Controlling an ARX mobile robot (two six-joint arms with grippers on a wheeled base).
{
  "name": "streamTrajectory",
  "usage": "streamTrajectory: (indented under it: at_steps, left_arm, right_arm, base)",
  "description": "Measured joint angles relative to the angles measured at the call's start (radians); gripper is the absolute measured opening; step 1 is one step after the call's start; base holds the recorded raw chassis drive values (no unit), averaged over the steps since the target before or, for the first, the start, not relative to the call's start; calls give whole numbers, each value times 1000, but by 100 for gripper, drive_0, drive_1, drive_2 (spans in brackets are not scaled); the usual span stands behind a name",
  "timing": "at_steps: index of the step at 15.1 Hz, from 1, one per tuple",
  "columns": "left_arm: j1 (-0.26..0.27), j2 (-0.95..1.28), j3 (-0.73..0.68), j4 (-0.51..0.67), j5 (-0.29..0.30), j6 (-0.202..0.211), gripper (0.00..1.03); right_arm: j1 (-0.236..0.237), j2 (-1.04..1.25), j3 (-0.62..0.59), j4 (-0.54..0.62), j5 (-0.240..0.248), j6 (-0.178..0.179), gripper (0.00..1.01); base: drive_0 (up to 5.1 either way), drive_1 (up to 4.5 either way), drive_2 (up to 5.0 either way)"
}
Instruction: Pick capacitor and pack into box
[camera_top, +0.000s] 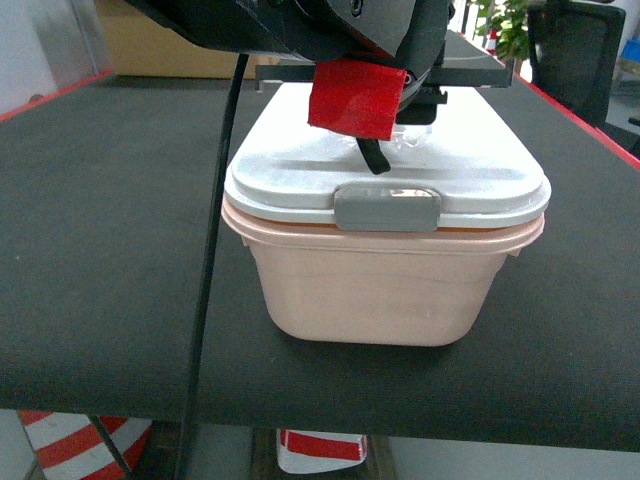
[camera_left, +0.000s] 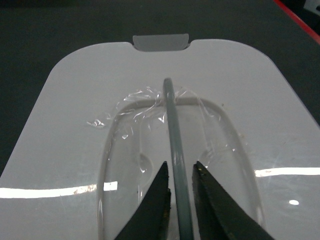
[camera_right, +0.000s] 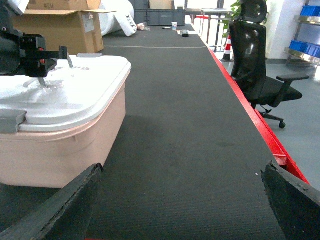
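Sitting near the front edge of the dark bench (camera_top: 100, 250): the pink box (camera_top: 375, 290), white lid (camera_top: 470, 170) on, grey clip (camera_top: 387, 207) facing forward. Closed on the lid's thin raised handle (camera_left: 172, 125): left claw (camera_left: 181, 172), fingers either side, grasping it. Risking a slip off so narrow a strip, or dragging the whole box if clips are holding. Idling wide open beside the box: right claw (camera_right: 182, 200). No capacitor showing.

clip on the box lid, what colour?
Grey, against the white lid; the clip shows best in the head view.
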Motion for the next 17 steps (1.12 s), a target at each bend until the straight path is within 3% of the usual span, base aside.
streamTrajectory:
  at_steps: [4,7,8,12,15,17]
  left_arm:
    - [30,-106,-104,56,19,-1,60]
    - [121,-312,-228,237,31,58,94]
    - [169,-397,-299,312,71,89,99]
    - [391,-856,-830,602,272,261,98]
    - [618,-1181,-1253,526,412,277,98]
    - [619,-1176,-1273,520,430,280,98]
  right_arm:
    - [0,0,0,0,0,0,98]
    - [0,0,0,0,0,0,98]
    - [0,0,0,0,0,0,98]
    - [0,0,0,0,0,0,98]
    - [0,0,0,0,0,0,98]
    - [0,0,0,0,1,0,98]
  base:
    - [0,0,0]
    - [0,0,0]
    - [0,0,0]
    - [0,0,0]
    - [0,0,0]
    - [0,0,0]
